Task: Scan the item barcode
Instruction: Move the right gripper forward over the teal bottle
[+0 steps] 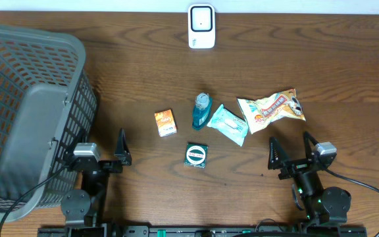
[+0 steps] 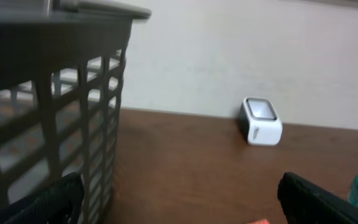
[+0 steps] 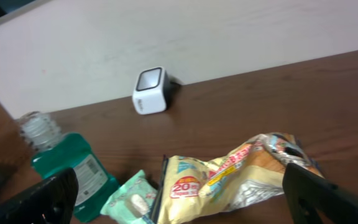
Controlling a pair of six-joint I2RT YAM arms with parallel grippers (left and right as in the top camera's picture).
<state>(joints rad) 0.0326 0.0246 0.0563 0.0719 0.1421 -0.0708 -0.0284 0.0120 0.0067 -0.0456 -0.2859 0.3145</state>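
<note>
The white barcode scanner (image 1: 201, 26) stands at the table's far edge, also seen in the left wrist view (image 2: 261, 121) and the right wrist view (image 3: 150, 91). Mid-table lie an orange box (image 1: 166, 122), a teal bottle (image 1: 201, 110), a mint packet (image 1: 229, 124), a yellow snack bag (image 1: 272, 108) and a green tin (image 1: 195, 155). My left gripper (image 1: 89, 143) (image 2: 182, 200) is open beside the basket, holding nothing. My right gripper (image 1: 291, 150) (image 3: 182, 199) is open just in front of the snack bag (image 3: 241, 177), apart from it.
A large grey slatted basket (image 1: 31, 112) fills the left side, its wall close against my left gripper's left finger (image 2: 55, 202). The teal bottle (image 3: 73, 165) and mint packet (image 3: 132, 199) lie left of the snack bag.
</note>
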